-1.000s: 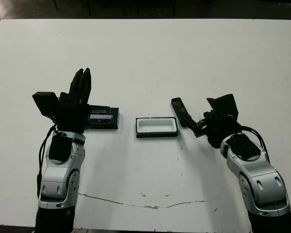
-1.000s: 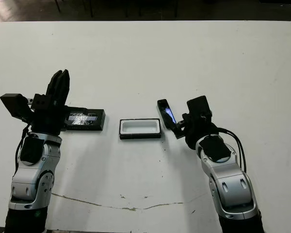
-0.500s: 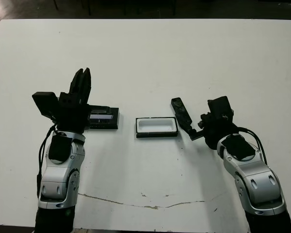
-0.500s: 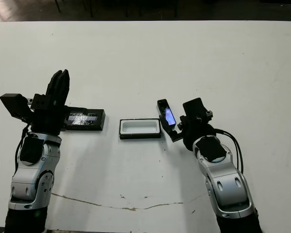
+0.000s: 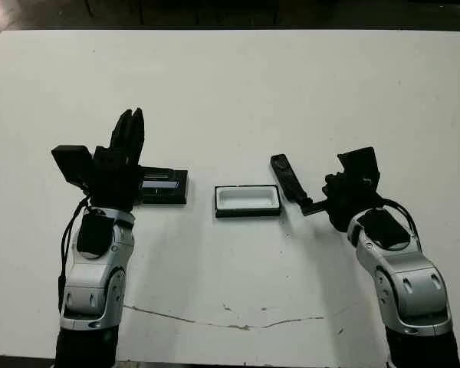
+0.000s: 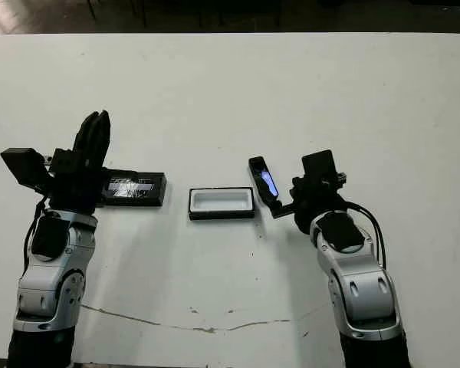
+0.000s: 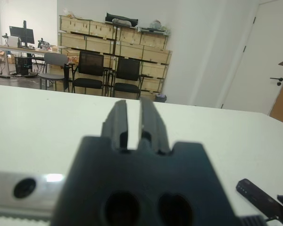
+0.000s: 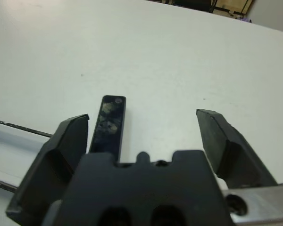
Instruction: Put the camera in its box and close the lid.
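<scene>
Slippage is looming: the right gripper [image 8: 144, 141] is standing with jaws spread wide, the camera [image 8: 111, 127] lying off-centre beside one finger, so closing could nudge it away. The left gripper [image 7: 133, 123] is idling nearly pinched shut, empty, beside the lid [image 5: 162, 186].

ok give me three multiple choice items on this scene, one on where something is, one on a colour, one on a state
1. Where does the small black tray-shaped box sit?
A. Between the flat black windowed lid and the slim black bar-shaped camera
B. On top of the lid
C. At the table's far edge

2. What colour is the box's inner lining?
A. Red
B. White
C. Yellow

3. What state is the right gripper in?
A. Shut on the lid
B. Holding the box in the air
C. Open, with the camera between its fingers

Answers:
1. A: the head views show the lid on the box's left and the camera on its right.
2. B: the lining is plainly white against the black rim.
3. C: the right wrist view shows its two fingers spread wide, one on each side of the camera.
</scene>
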